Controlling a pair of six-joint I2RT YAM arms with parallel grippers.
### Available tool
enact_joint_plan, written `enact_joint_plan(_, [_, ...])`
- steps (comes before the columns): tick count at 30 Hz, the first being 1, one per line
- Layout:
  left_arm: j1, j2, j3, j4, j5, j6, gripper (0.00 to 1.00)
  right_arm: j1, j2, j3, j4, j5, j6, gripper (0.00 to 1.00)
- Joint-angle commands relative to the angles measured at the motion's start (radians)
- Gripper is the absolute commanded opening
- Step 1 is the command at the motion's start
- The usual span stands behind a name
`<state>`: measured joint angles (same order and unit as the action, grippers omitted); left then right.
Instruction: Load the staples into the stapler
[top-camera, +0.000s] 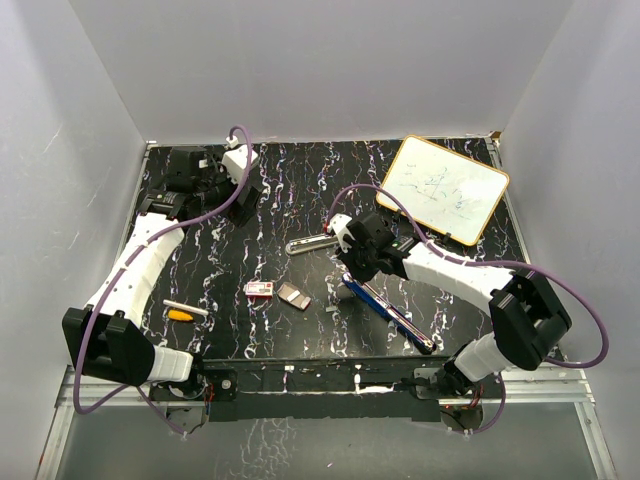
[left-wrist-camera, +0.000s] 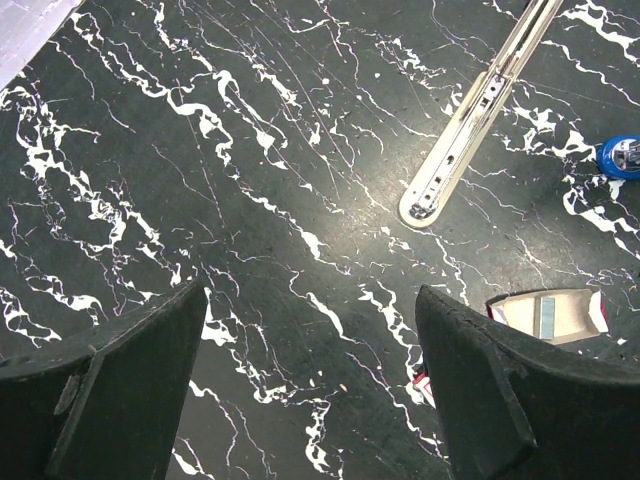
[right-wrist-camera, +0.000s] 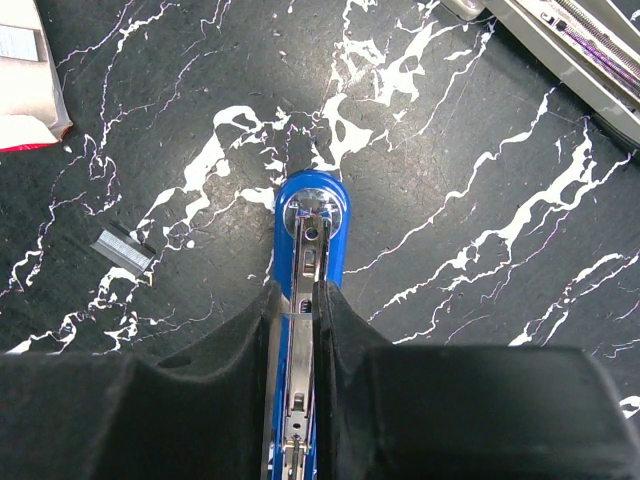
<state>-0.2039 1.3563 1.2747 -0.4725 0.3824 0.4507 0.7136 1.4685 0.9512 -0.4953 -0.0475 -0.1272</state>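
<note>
From above and behind the arm bases we look down on the whole surface (top-camera: 230, 330). Our left wrist view faces it from fairly near, framed by the left pincer (left-wrist-camera: 310, 295). The right wrist view sits even closer, straight over the blue stapler (right-wrist-camera: 312, 215). All three share the stapler's tip, the box (top-camera: 260, 290) and the silver rail (top-camera: 310, 243).

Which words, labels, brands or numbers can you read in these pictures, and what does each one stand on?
Nothing here can be quoted as readable text.
On the whiteboard: faint handwriting, too small to read.
On the staple box: a white label, print too small and blurred to read.
On the stapler: no brand or number visible.
</note>
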Motion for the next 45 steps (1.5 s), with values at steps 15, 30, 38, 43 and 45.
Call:
enact_joint_plan(15, [0.015, -0.037, -0.008, -0.008, 0.042, -0.017, 0.84, 0.005, 0.013, 0.02, 0.043, 0.03, 0.02, 0.11])
enact_joint_plan(30, [0.021, -0.038, -0.01, -0.011, 0.045, -0.02, 0.84, 0.004, 0.028, 0.027, 0.038, 0.041, 0.053, 0.11])
enact_joint_plan(38, [0.025, -0.039, -0.012, -0.01, 0.047, -0.019, 0.84, 0.003, 0.034, 0.026, 0.039, 0.05, 0.061, 0.11])
enact_joint_plan(43, [0.026, -0.041, -0.013, -0.011, 0.05, -0.02, 0.84, 0.003, 0.044, 0.025, 0.041, 0.056, 0.063, 0.12])
enact_joint_plan(45, [0.026, -0.041, -0.012, -0.011, 0.05, -0.02, 0.84, 0.004, 0.05, 0.026, 0.04, 0.057, 0.063, 0.12])
